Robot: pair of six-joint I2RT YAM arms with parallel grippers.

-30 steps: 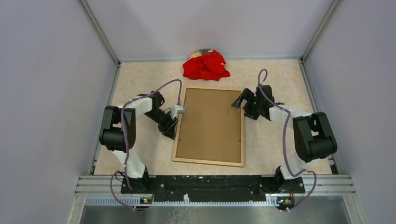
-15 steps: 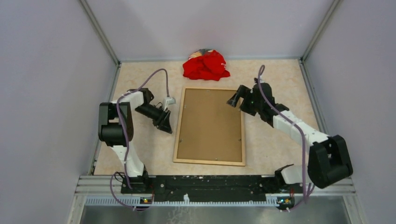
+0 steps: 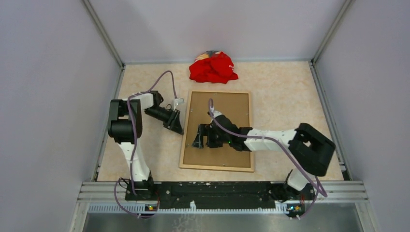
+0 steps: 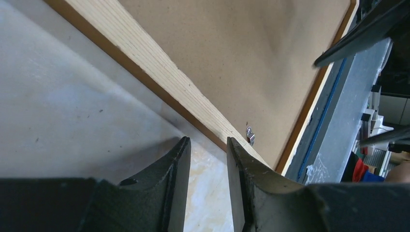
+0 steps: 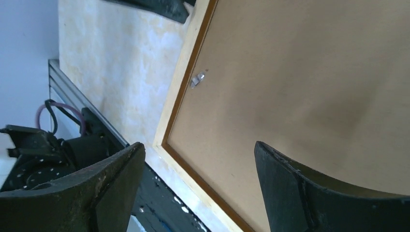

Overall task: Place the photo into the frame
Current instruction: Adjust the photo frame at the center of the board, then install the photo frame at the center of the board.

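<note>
Frame (image 3: pixel 216 167) back-up, flat on table (image 3: pixel 285 96), at centre of the top view, with brown board (image 3: pixel 227 108) seated inside its strips. Photo not visible in any view; under the board or elsewhere, cannot tell. Red cloth (image 3: pixel 212 68) well apart, at upper centre.

Step in hand, as judged: work on the frame's back, around a small metal tab (image 5: pixel 198 78) by the left strip. Opening or fastening, cannot tell.

Right gripper (image 3: pixel 200 137): reaches across the frame from lower right and hovers over the lower-left part of the board. Fingers spread wide, nothing between them. In the right wrist view, tab at upper centre, beyond the fingertips and apart from them.

Left gripper (image 3: pixel 175 123): sits at centre left of the top view, just beside the left strip and outside it. Fingers (image 4: pixel 179 164) nearly together with a narrow gap, holding nothing. In the left wrist view, strip running diagonally just past the fingertips, tab close ahead at lower right of centre.

Next move, as judged: calls for one fingertip lowered onto the tab, then a careful push or turn, with the frame kept from sliding.
</note>
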